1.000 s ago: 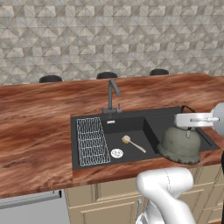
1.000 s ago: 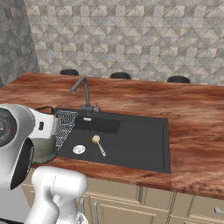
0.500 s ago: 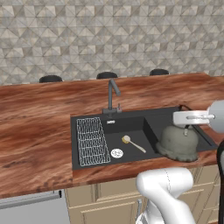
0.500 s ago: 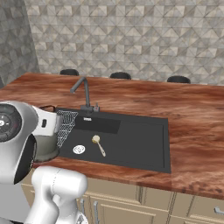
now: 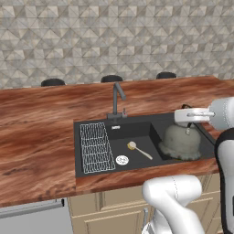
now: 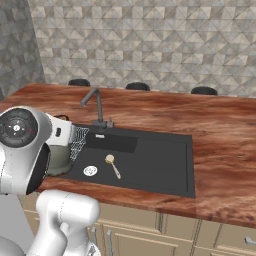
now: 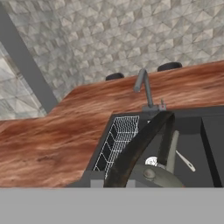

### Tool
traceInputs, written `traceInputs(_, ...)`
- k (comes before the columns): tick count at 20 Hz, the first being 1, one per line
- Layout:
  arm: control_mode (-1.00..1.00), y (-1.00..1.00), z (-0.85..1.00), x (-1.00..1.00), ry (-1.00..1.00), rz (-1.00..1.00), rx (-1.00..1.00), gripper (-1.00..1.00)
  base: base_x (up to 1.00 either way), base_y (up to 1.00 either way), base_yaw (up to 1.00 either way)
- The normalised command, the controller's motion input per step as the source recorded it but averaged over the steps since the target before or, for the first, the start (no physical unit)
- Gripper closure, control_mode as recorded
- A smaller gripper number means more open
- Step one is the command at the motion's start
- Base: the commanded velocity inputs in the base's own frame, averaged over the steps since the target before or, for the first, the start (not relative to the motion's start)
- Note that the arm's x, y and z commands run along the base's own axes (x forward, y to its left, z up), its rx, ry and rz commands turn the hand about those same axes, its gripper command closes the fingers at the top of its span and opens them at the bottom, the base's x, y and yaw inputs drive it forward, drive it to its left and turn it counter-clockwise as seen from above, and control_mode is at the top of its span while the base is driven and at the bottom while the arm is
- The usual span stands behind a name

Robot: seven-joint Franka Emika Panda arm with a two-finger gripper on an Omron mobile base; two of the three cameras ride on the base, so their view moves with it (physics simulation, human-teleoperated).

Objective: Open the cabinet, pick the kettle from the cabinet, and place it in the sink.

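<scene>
Kettle (image 5: 182, 141) hangs in the air at the right end of the sink (image 5: 137, 125), still being carried left toward the basin. Gripper (image 5: 185, 117) is clamped on its dark handle (image 7: 140, 144). Fetch isn't done; still left: move it over the basin, lower it, release and retract.

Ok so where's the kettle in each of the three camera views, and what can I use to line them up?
Left base view: the kettle hangs at the right end of the sink, under the gripper.
Right base view: a sliver of it shows at the sink's left end, beside the arm.
Hand view: its lid and dark handle rise at the bottom centre.
Shared landmark: the faucet behind the basin.
</scene>
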Motion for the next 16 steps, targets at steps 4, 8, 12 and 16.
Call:
traceInputs(4,-1.00,0.00,0.00,0.29,0.00,0.00,0.00,1.00,0.00,0.00,0.00)
traceInputs(8,-1.00,0.00,-0.08,0.17,0.00,0.00,0.00,1.00,0.00,0.00,0.00)
traceInputs(12,-1.00,0.00,-0.21,0.09,0.00,0.00,0.00,1.00,0.00,0.00,0.00)
traceInputs(16,-1.00,0.00,-0.23,0.13,0.00,0.00,0.00,1.00,0.00,0.00,0.00)
